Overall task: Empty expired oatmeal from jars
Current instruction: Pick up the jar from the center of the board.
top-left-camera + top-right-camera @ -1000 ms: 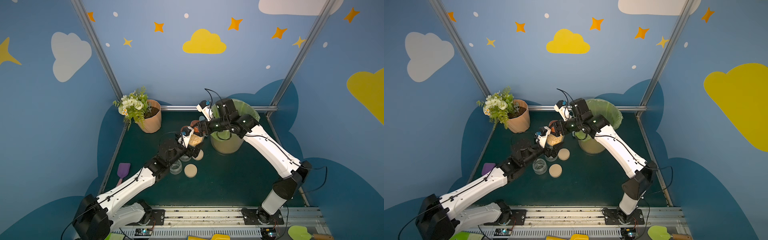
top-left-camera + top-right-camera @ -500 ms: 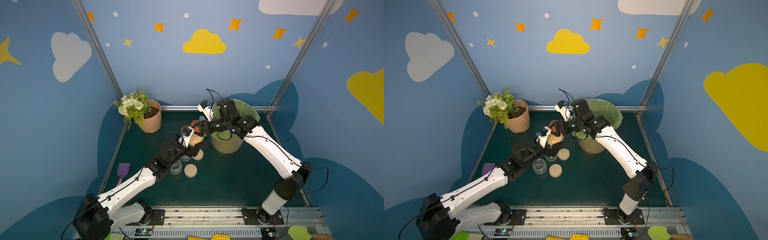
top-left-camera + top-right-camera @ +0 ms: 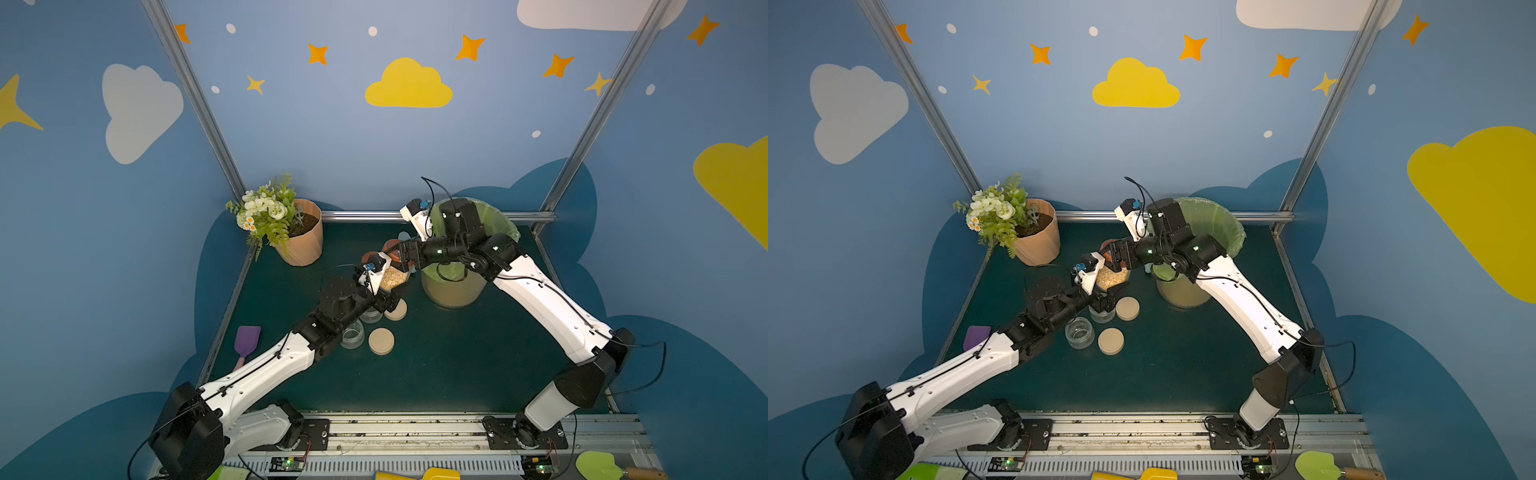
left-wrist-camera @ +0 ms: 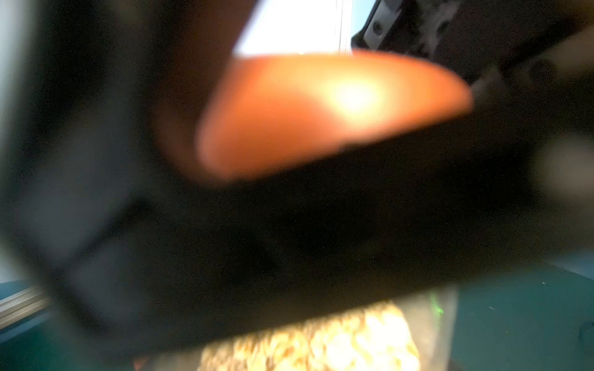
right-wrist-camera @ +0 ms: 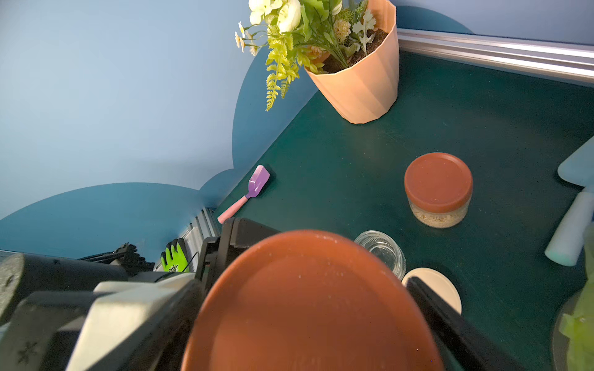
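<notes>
A clear jar of pale oatmeal hangs above the table near the bin. My left gripper is shut on its glass body; the left wrist view shows the grains blurred and close. The jar's rust-red lid lies between the fingers of my right gripper. Whether those fingers press on it does not show. A second lidded oatmeal jar stands on the table. Two empty open jars stand under my left arm.
Two beige lids lie beside the empty jars. The beige bin with green liner stands just right of the held jar. A peach flowerpot is at the back left, a purple scoop by the left edge, a pale trowel near the bin.
The jar stays raised between both grippers. Only a slight shift of the right wrist shows.
</notes>
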Controlling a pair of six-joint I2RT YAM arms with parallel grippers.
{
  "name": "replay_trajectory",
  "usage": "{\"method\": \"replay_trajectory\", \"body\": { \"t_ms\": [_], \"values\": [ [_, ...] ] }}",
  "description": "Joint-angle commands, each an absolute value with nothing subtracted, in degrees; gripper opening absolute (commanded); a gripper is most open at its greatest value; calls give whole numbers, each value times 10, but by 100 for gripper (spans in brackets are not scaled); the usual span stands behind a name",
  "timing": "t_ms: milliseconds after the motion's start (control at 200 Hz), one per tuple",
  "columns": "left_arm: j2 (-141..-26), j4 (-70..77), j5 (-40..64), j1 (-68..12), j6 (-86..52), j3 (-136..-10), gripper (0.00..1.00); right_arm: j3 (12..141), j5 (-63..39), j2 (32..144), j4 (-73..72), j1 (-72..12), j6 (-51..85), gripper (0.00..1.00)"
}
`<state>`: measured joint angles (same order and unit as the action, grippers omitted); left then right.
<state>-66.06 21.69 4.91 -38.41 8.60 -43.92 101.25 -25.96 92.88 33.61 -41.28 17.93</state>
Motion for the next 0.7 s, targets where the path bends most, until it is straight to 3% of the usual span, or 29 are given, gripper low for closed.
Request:
{"method": "replay_trajectory", "body": {
  "t_ms": [0, 430, 696],
  "values": [
    [-658, 264, 37, -379, 98, -461, 4, 1008, -265, 892, 328, -417, 187, 96],
    [-644, 282, 26, -377, 166, -459, 3, 1012, -248, 848, 390, -403, 240, 96],
    [-655, 281, 36, -385, 268, -479, 3, 1036, -312, 836, 477, -327, 357, 97]
  ]
}}
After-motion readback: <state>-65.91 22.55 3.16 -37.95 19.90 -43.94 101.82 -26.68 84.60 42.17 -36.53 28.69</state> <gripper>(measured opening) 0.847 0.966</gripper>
